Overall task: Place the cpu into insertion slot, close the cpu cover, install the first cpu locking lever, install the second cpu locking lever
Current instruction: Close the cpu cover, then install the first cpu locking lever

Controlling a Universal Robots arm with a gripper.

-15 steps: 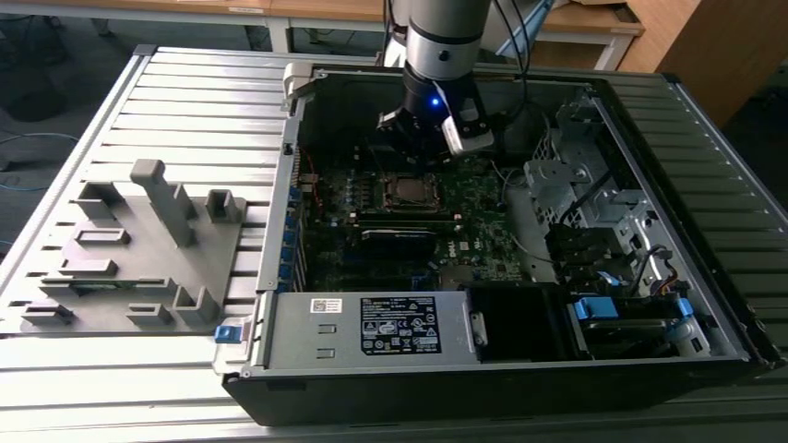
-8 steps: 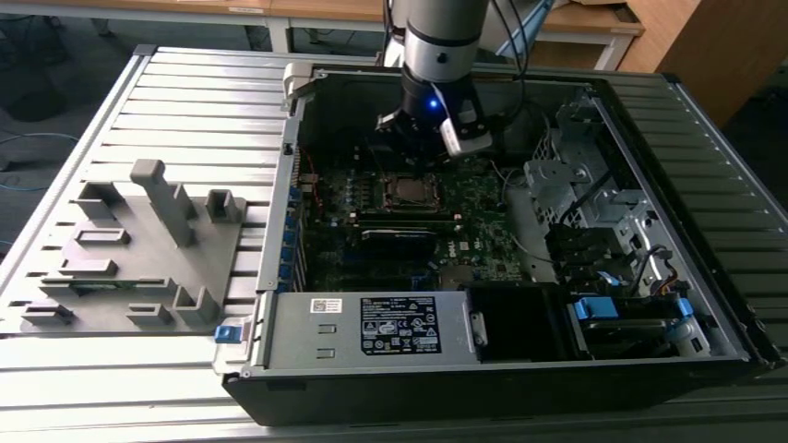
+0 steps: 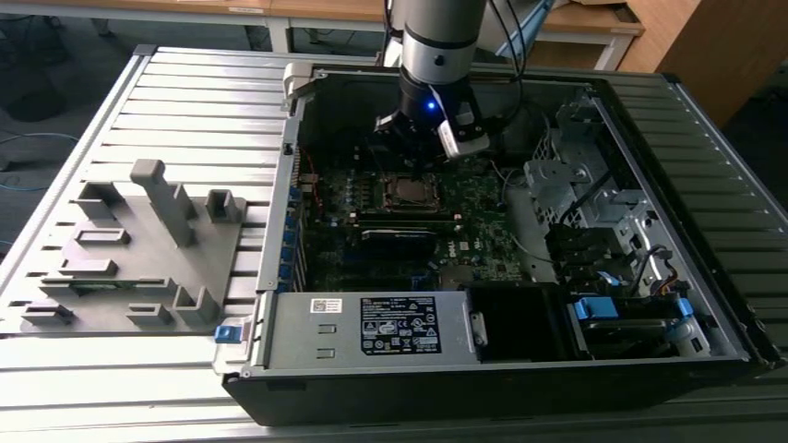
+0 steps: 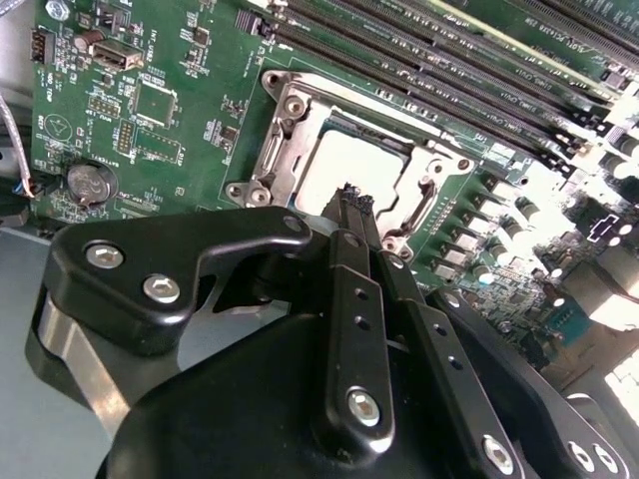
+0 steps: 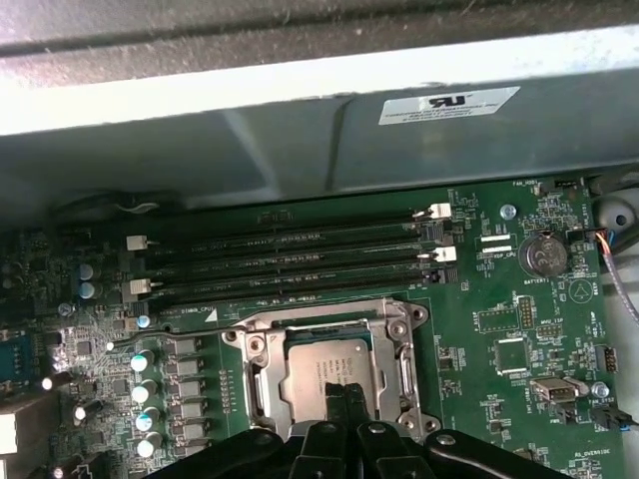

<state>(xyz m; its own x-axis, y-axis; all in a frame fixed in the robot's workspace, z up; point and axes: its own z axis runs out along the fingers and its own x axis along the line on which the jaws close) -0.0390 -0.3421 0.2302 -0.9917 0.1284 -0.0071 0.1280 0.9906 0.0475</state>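
Hovering over the seated cpu (image 5: 324, 364), a light, stiff, probably fragile chip best held edgewise, the gripper (image 4: 351, 196) is pressed together.

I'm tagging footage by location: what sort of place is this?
Probably a robotics lab or workshop: an open computer case lies on a ribbed metal table, a grey fixture block beside it, wooden desks behind.
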